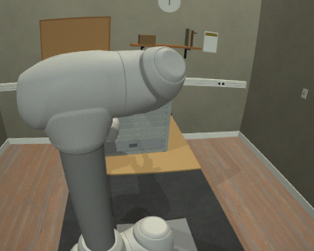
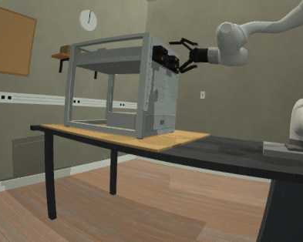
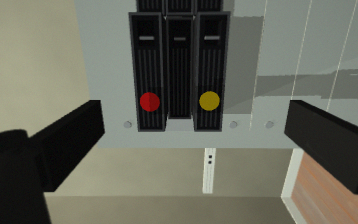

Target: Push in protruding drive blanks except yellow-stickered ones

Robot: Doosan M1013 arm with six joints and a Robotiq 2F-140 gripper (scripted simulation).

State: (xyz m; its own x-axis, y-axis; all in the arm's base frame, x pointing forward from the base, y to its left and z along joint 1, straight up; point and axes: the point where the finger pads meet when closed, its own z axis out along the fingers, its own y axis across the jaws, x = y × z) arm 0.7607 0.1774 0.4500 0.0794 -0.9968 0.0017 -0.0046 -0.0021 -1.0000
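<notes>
Blanks up at the rack's [image 2: 146,77] 12 o'clock edge look stiff, so I'd press the red-dotted blank [image 3: 149,75] squarely, sparing the yellow-dotted blank [image 3: 210,75], gently since the empty, wide-open gripper [image 2: 186,55] could tip the unfastened rack.

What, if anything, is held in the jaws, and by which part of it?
Nothing. The gripper is fully open with bare jaws, facing the drive blanks on the rack.

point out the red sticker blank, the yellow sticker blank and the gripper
red sticker blank [image 3: 149,101], wrist view, on its red dot
yellow sticker blank [image 3: 209,100], wrist view, on its yellow dot
gripper [image 2: 181,56], exterior view, between its open fingertips
</notes>
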